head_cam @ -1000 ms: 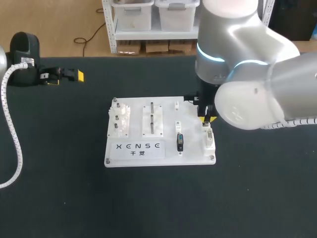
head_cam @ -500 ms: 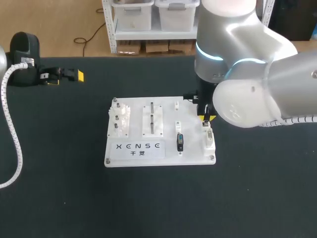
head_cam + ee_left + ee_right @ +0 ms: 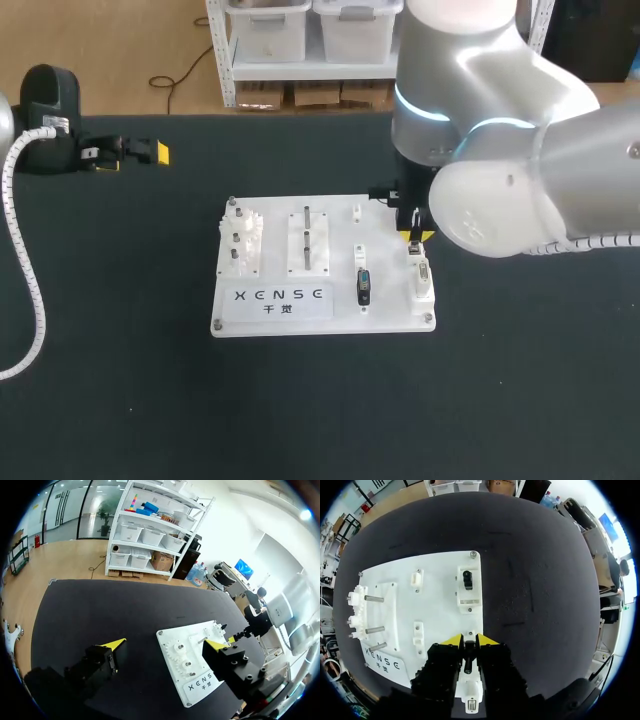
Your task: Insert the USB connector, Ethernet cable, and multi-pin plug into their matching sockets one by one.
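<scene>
Far left of the white board [image 3: 385,300], the left gripper [image 3: 133,159] hangs spread wide, empty. At the board's right edge, the right gripper [image 3: 469,641] is pinched narrow on a slim dark plug [image 3: 468,656] just by a white socket block [image 3: 470,692]. An insertion looks under way; which connector, I can't tell. Next call: keep it square and press straight in. The pegs [image 3: 308,240] stand well left on the board, with bare table to its right.

Head view: the right arm [image 3: 520,170] covers only part of the right gripper [image 3: 418,238]; its dark fingers and yellow tips show. The left arm [image 3: 5,122] is cut off at the frame edge.

Right wrist view: the white board [image 3: 440,590] has its near edge under the gripper. The dark plug [image 3: 468,656] clamped there is possibly the USB; type unreadable.
</scene>
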Controlling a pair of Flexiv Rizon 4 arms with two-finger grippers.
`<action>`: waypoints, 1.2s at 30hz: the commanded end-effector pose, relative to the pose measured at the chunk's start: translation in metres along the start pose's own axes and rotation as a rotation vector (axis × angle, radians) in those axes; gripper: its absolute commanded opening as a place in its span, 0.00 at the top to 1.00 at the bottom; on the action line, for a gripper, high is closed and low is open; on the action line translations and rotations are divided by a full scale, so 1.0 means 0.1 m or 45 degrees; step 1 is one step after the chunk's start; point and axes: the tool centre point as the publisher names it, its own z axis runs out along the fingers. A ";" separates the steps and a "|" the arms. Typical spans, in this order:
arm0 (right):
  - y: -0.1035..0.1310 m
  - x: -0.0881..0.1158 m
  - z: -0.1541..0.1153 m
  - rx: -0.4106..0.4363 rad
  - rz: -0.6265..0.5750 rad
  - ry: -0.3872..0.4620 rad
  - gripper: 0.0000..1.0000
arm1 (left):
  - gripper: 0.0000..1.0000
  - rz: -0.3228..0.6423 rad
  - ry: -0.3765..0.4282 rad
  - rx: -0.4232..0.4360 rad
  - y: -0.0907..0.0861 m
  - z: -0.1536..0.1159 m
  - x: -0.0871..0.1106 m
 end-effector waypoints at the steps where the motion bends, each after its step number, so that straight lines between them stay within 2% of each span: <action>1: -0.01 0.02 0.01 0.006 0.002 -0.009 1.00 | 0.00 0.000 0.000 0.000 0.00 0.00 0.00; 21: -0.04 0.08 0.02 0.014 -0.002 -0.002 1.00 | 0.00 0.000 0.000 0.000 0.00 0.00 0.00; 36: -0.10 0.09 0.12 0.036 0.033 0.048 1.00 | 0.00 0.000 0.000 0.000 0.00 0.00 0.00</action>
